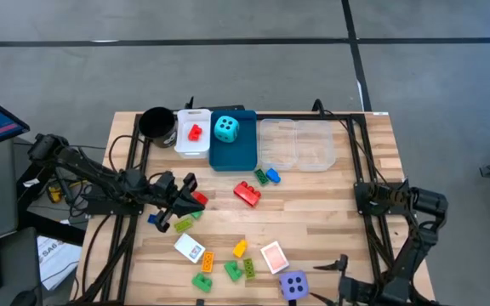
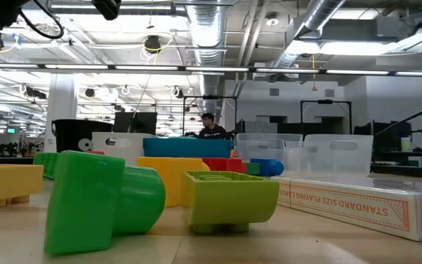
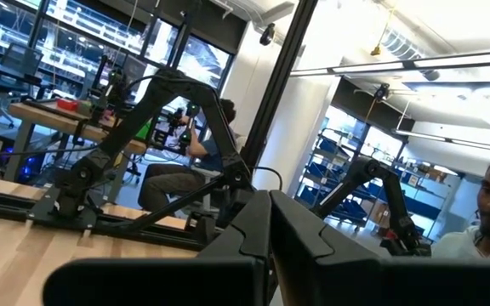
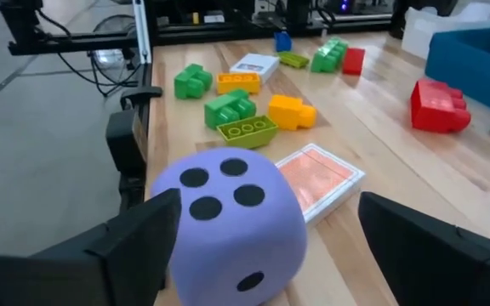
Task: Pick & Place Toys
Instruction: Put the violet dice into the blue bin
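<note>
Right pincer [image 4: 266,234] at the table's [image 1: 330,212] near edge, fingers spread wide either side of the purple die [image 4: 228,225], not clamping it, pink card [image 4: 317,180] just beyond, left pincer [image 1: 192,197] shut and empty above scattered bricks [image 1: 247,192], cyan die [image 1: 225,128] in the blue tray [image 1: 232,157]

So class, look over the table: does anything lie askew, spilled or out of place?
Yes: many bricks and cards lie scattered loose on the table, while only a red brick and the cyan die sit in trays. Nothing looks damaged.
</note>
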`<state>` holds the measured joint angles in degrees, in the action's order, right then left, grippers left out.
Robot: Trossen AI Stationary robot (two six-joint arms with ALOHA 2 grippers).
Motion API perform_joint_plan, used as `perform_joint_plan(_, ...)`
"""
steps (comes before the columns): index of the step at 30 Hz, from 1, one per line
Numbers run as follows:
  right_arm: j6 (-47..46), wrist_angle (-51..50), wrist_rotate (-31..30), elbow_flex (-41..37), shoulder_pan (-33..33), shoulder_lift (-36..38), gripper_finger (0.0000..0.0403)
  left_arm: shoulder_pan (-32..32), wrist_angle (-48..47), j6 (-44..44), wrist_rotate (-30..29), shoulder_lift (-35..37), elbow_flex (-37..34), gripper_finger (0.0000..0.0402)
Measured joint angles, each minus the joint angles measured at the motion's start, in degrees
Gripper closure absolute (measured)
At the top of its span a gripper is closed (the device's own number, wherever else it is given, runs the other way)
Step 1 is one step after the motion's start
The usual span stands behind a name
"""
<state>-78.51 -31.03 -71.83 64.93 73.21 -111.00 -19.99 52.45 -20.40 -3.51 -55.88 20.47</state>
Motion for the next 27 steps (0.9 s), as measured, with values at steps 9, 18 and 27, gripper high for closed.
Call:
perform_joint_plan(9, -0.12, 3.87, 1.44, 0.02, -0.41, 0.01, 0.0040, 0.00, -0.04, -0.02, 0.05, 0.00, 0.00, 0.0402)
perform_joint_plan(18, 4.44, 7.01, 7.66, 0.02, -0.96, 0.02, 0.0045, 0.00, 0.04, -0.02, 0.07, 0.00, 0.00, 0.0402)
perform_joint_plan(27, 7.12, 10.85, 16.19, 0.02, -2.54, 0.04, 0.0009, 0.00, 0.07, 0.00, 0.31, 0.00, 0.02, 0.0402)
